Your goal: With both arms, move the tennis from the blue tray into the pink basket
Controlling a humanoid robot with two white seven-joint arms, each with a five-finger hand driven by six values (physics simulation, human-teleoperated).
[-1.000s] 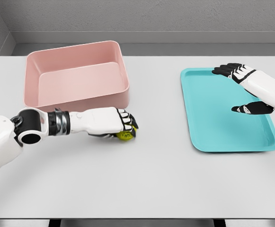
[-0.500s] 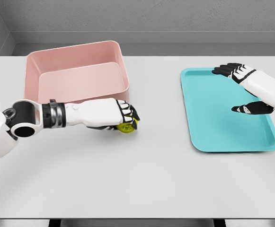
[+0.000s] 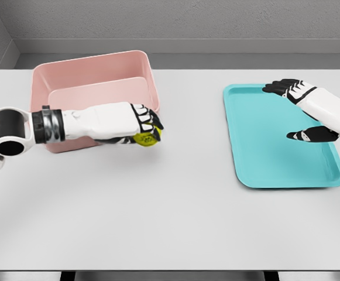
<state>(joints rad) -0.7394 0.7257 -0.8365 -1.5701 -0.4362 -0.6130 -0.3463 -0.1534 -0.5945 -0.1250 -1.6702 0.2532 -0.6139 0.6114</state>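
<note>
1. Head view, left half of the frame: the left hand [image 3: 139, 126] is being shown reaching in from the left edge, its white forearm lying across the front wall of the basket [image 3: 93, 79].
2. The ball [image 3: 145, 137] is being gripped by that hand; its fingers [image 3: 149, 120] are being curled over the top of it, and only its yellow-green lower part is being left visible under them.
3. The ball is being held at the basket's near right corner, in front of the front wall as seen here; whether it is being lifted clear of the table [image 3: 175, 216] or is being rested on it cannot be told.
4. The basket is being shown in the upper left of the frame, pink, with rounded corners, and its floor is being seen bare behind the forearm.
5. Right half of the frame: the tray [image 3: 263, 158] is being shown lying flat on the table, well apart from the basket, with nothing being seen on the part of its surface that is visible.
6. The right hand [image 3: 301, 111] is being held over the tray's upper right part, its arm coming in from the right edge.
7. That hand is being kept wide, with the black fingertips spread at the top and the thumb pointing left lower down, and nothing is being held by it.
</note>
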